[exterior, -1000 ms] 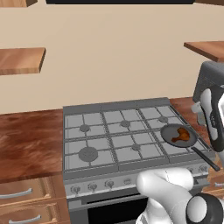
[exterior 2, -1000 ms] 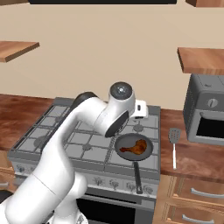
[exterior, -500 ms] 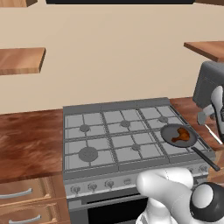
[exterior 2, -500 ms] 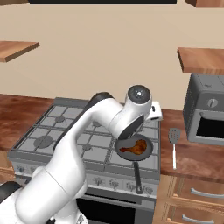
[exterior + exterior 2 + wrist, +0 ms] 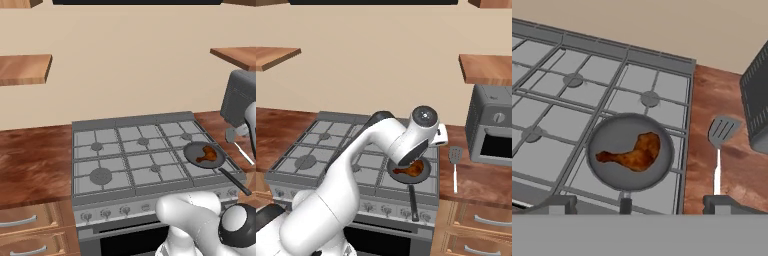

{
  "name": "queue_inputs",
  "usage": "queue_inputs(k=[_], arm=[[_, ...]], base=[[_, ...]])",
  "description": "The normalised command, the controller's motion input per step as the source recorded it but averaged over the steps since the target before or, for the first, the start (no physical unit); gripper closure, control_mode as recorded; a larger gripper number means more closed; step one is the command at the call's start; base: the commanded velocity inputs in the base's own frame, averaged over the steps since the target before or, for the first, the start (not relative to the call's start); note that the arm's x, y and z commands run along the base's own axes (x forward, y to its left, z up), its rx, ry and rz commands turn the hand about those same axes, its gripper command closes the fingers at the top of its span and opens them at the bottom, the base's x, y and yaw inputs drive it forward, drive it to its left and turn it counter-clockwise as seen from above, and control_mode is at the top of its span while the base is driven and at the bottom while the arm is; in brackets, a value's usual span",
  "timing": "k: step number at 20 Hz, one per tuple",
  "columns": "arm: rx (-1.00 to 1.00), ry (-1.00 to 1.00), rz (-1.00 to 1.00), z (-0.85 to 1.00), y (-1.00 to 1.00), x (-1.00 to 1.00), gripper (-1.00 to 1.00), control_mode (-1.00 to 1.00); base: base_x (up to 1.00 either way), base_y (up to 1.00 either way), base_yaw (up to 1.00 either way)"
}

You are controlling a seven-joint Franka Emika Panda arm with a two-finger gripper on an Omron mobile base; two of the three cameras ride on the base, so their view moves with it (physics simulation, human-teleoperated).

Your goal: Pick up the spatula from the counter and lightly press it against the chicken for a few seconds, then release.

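On counter (image 5: 704,95) beside stove (image 5: 587,70): spatula (image 5: 717,160), grey slotted head, pale handle.

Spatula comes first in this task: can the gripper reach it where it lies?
Probably yes: the spatula lies bare on the counter beside the stove, and the open gripper hangs over the pan.

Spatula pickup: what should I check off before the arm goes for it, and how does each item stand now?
1. Spatula lies flat and free on the counter right of the stove: ok.
2. Gripper open and empty, fingertips wide apart: ok.
3. Gripper lined up over the spatula handle: not ok; the hand view centres on the pan, with the spatula off to one side.
4. Handle clear of the dark appliance: ok; only the blade lies near it.
5. Chicken sits in the pan, ready for pressing: ok.
6. Burner under the pan off: cannot tell.
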Motion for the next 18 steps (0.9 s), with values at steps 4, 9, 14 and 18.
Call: queue_inputs(k=[4,9,14,18], arm=[[0.00,0.03,-0.07,-0.17,-0.23,0.00,-1.00,-1.00],[0.00,0.08,-0.06,-0.10,-0.20,0.06,-1.00,-1.00],[0.00,0.09,-0.03,-0.14,-0.15,0.17,-1.00,-1.00],[0.00,0.00,0.00,-0.26,-0.21,0.05,-1.00,-1.00]], base=[[0.00,0.00,0.00],[0.00,0.00,0.00],[0.00,0.00,0.00],[0.00,0.00,0.00]])
